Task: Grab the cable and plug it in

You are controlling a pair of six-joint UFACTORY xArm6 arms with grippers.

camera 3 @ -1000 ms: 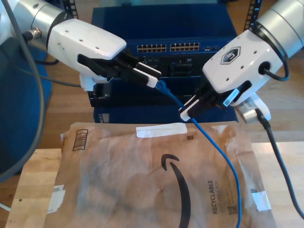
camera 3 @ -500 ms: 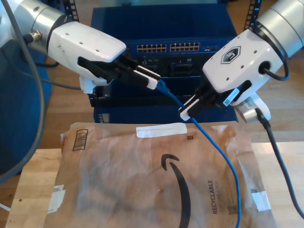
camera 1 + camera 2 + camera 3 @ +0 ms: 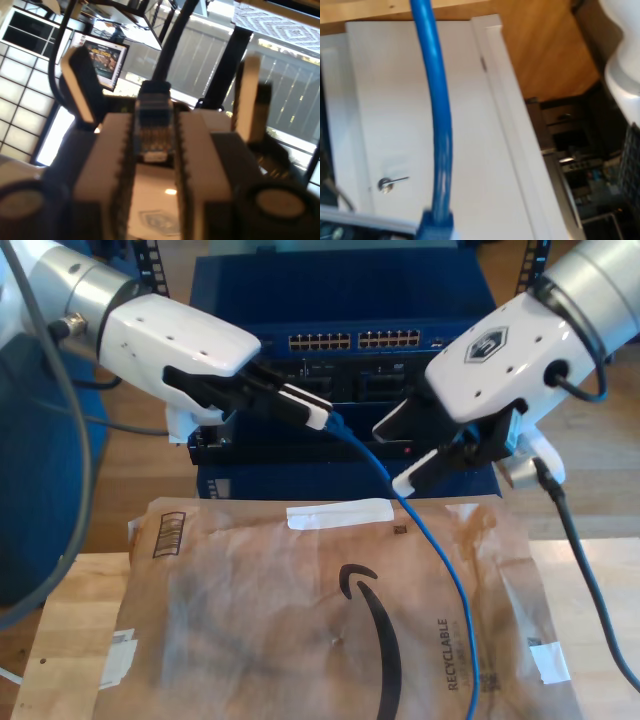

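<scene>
Cable: plug clamped in my first gripper, the rest trails down over the paper mailer
Second gripper: my second gripper's jaws are spread, holding nothing, cable just beside
Axis: plug points back toward my first gripper's palm, not at the switch ports, which sit behind and higher
Nearer arm: first
Room: judged tight between the grippers

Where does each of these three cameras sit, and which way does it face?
Exterior view: off the arms, facing the network switch; both arms show.
First wrist view: on my first gripper, looking along its fingers shut on the plug.
Second wrist view: on my second gripper, looking at the cable.
Shared: the cable.
</scene>
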